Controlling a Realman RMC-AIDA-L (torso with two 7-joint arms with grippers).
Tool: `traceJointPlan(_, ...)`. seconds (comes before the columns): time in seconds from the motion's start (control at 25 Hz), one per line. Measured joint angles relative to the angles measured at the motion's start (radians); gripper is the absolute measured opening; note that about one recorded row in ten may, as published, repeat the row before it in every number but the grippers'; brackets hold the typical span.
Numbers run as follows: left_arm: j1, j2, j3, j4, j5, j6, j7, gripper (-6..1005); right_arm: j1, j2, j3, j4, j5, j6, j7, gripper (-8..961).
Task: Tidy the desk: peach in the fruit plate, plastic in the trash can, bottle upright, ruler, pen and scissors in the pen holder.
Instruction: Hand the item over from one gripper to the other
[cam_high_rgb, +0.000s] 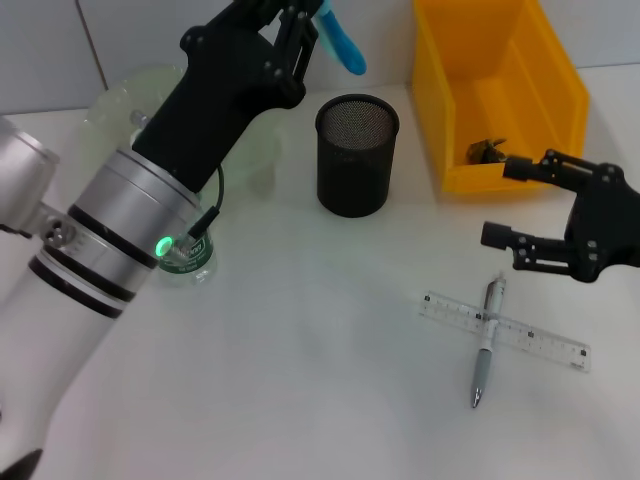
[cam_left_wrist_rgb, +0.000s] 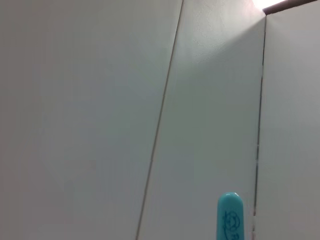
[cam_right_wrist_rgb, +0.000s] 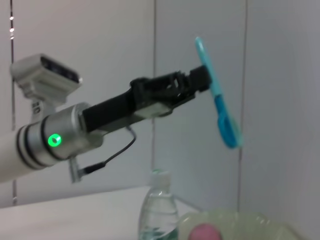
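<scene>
My left gripper (cam_high_rgb: 305, 22) is raised at the back, shut on the blue-handled scissors (cam_high_rgb: 341, 46), which hang tilted above and just behind the black mesh pen holder (cam_high_rgb: 357, 155). The scissors (cam_right_wrist_rgb: 220, 106) also show in the right wrist view, and the blade-end tip of the scissors (cam_left_wrist_rgb: 230, 218) in the left wrist view. A clear ruler (cam_high_rgb: 548, 342) lies on the table with a grey pen (cam_high_rgb: 486, 345) across it. My right gripper (cam_high_rgb: 510, 203) hovers open above them. The bottle (cam_high_rgb: 190, 262) stands upright under my left arm. A peach (cam_right_wrist_rgb: 204, 233) sits in the green fruit plate (cam_right_wrist_rgb: 245, 222).
The yellow trash can (cam_high_rgb: 432, 110) stands at the back right with a dark crumpled piece (cam_high_rgb: 487, 150) inside it. The fruit plate (cam_high_rgb: 115, 100) is at the back left, partly behind my left arm. A white tiled wall runs along the back.
</scene>
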Motion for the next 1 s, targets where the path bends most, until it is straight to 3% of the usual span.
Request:
traceJointPlan(0.08, 0.003, 0.000, 0.060, -0.002, -0.094, -0.007, 0.102, 205, -0.005, 0.001, 0.005, 0.031, 0.039, 0.013, -0.032, 708)
traceJointPlan(0.28, 0.009, 0.000, 0.092, 0.000, -0.123, -0.035, 0.184, 205, -0.028, 0.001, -0.004, 0.140, 0.205, 0.046, -0.154, 707)
traceJointPlan(0.44, 0.000, 0.000, 0.124, -0.001, -0.202, -0.062, 0.238, 205, -0.015, 0.002, -0.004, 0.198, 0.217, 0.051, -0.201, 706)
traceJointPlan(0.76, -0.027, 0.000, 0.285, 0.026, -0.475, -0.054, 0.490, 205, 0.035, 0.005, -0.006, 0.342, 0.248, 0.090, -0.331, 704)
traceJointPlan(1.0, -0.050, 0.000, 0.330, 0.026, -0.533, -0.054, 0.528, 205, 0.083, 0.006, -0.009, 0.406, 0.248, 0.137, -0.376, 703)
